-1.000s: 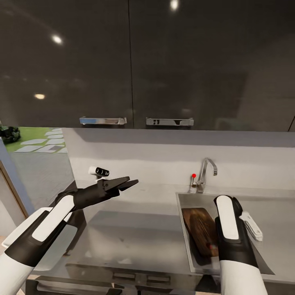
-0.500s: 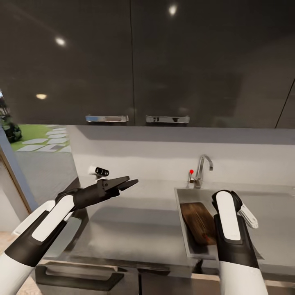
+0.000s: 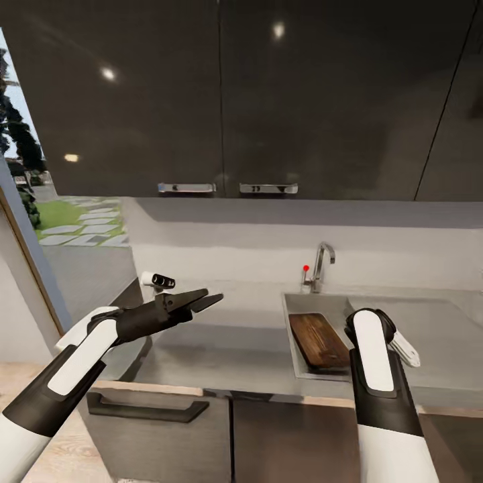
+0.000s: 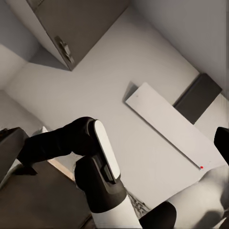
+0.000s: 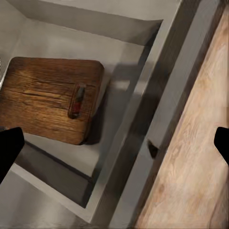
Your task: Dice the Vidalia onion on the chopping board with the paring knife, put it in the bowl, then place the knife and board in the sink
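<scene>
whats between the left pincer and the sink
Only bare grey countertop lies between the left pincer and the sink, as the head view shows; the chopping board sits inside the sink.

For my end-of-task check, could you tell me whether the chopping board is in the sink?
In. The chopping board lies inside the sink basin, below the rim, in both head and right wrist views.

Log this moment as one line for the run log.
chopping board: in sink | paring knife: under board | left gripper: open, empty, above countertop | right gripper: open, above sink
</scene>
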You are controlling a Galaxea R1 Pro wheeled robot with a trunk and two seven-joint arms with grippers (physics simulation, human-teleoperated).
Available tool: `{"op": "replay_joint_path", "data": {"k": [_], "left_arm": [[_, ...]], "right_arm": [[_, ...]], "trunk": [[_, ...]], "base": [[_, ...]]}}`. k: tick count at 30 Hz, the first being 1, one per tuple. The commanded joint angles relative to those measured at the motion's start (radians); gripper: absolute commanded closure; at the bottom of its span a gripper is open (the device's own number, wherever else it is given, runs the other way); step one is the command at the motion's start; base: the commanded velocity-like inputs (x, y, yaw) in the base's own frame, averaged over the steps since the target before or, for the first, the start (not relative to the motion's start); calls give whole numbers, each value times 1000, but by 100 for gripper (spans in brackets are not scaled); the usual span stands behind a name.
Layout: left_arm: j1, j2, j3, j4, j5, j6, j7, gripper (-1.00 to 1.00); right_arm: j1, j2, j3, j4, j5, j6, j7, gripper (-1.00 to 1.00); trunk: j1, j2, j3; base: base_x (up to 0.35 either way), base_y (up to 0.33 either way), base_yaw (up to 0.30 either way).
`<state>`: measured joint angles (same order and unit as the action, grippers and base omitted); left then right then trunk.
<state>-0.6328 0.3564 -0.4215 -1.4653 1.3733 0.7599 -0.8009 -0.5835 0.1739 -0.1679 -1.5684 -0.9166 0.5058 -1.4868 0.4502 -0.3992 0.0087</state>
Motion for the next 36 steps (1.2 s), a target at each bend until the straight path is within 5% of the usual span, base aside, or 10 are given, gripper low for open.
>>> {"op": "replay_joint_path", "data": {"k": [1, 21, 30, 36], "left_arm": [[-1, 1, -2, 0, 7, 5, 0, -100], [-1, 2, -2, -1, 10, 5, -2, -100], [-1, 18, -2, -7, 12, 6, -3, -100], [-1, 19, -2, -7, 10, 4, -2, -100]], "right_arm": [[-9, 1, -1, -1, -5, 19, -5, -100], [-116, 1, -1, -4, -5, 127, -6, -100], [-120, 1, 0, -4, -8, 177, -5, -100], [-119, 1, 32, -4, -60, 271, -4, -100]], "trunk": [[0, -1, -1], [0, -1, -1], [0, -1, -1], [0, -1, -1]], "base": [[-339, 0, 0], [-339, 0, 0], [-339, 0, 0], [-341, 0, 0]]}}
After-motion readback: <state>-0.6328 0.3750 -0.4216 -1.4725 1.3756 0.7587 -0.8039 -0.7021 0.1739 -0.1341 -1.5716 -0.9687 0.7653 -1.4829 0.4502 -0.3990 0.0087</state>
